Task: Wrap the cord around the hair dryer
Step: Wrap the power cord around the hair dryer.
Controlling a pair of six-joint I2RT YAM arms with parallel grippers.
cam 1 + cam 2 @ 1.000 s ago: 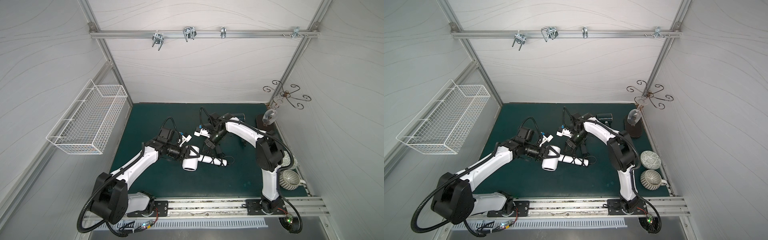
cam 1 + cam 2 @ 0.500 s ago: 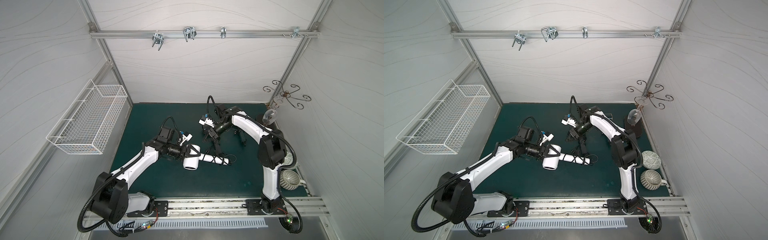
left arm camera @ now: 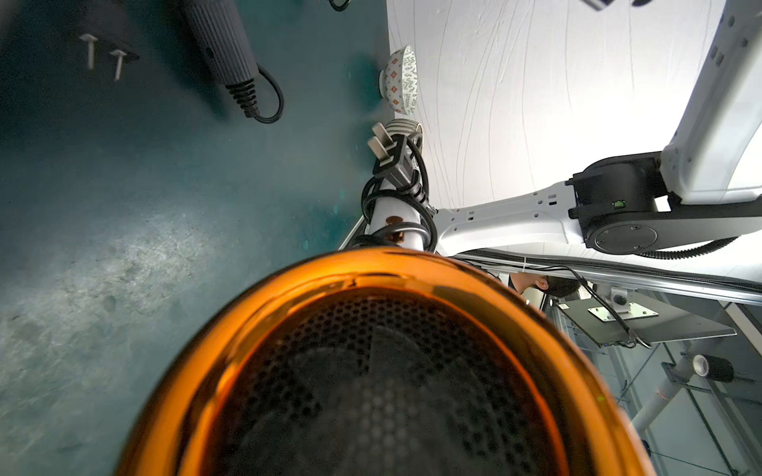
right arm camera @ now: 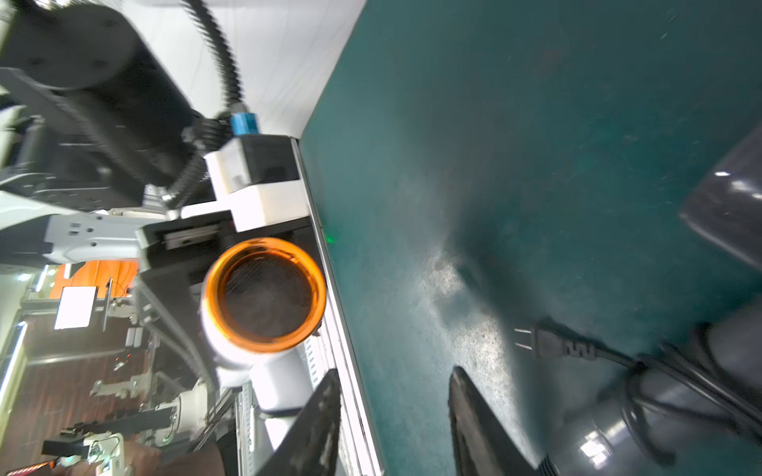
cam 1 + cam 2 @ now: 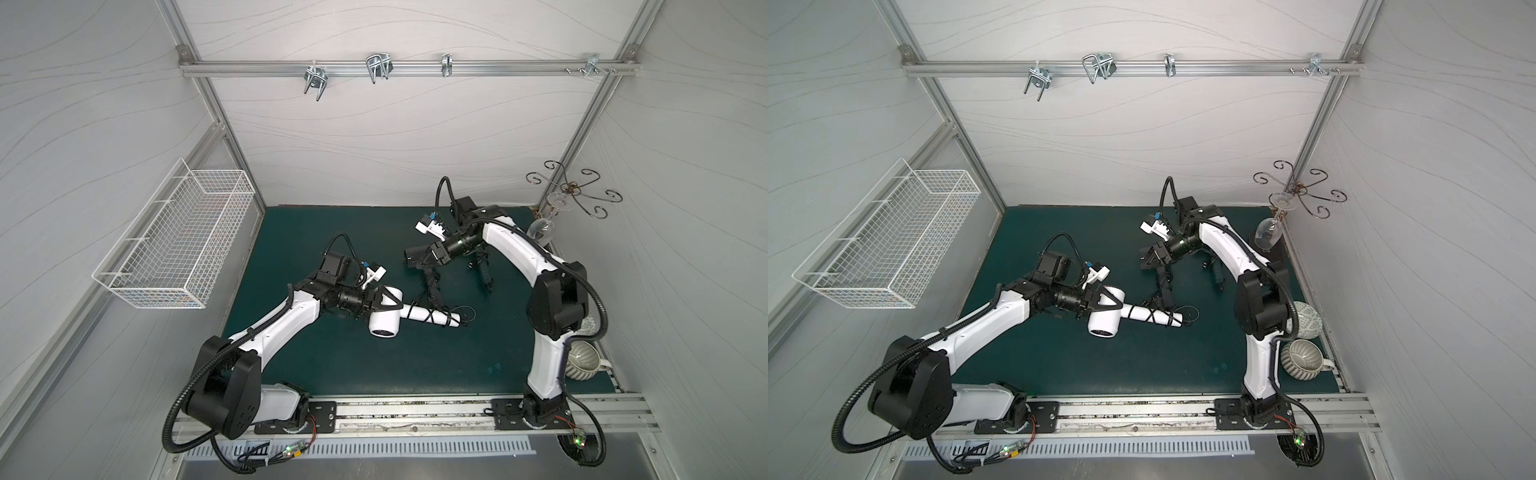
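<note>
Hair dryer (image 5: pixel 384 322): white with an orange ring at the back. It sits in the left tool (image 5: pixel 392 301), and its handle points away from that tool.
Cord (image 5: pixel 432 318): black, wound in several turns round the handle, out past the left tool. A small loose loop sticks off the handle's end.
Plug (image 3: pixel 389 154): lies against the far end of the handle, on top of the turns.
Left tool: clamped on the dryer's barrel.
Right tool (image 4: pixel 395 373): jaws apart with only the desk (image 5: pixel 332 365) between them, well apart from the white dryer.
Dark hair dryer (image 4: pixel 659 395): lies on the desk just beside the right tool, with its own cord round the handle.
Mug (image 5: pixel 582 361): at the desk edge, behind the right arm, far from both tools.
Wire basket (image 5: pixel 174 245): on the wall, well beyond the left tool.
</note>
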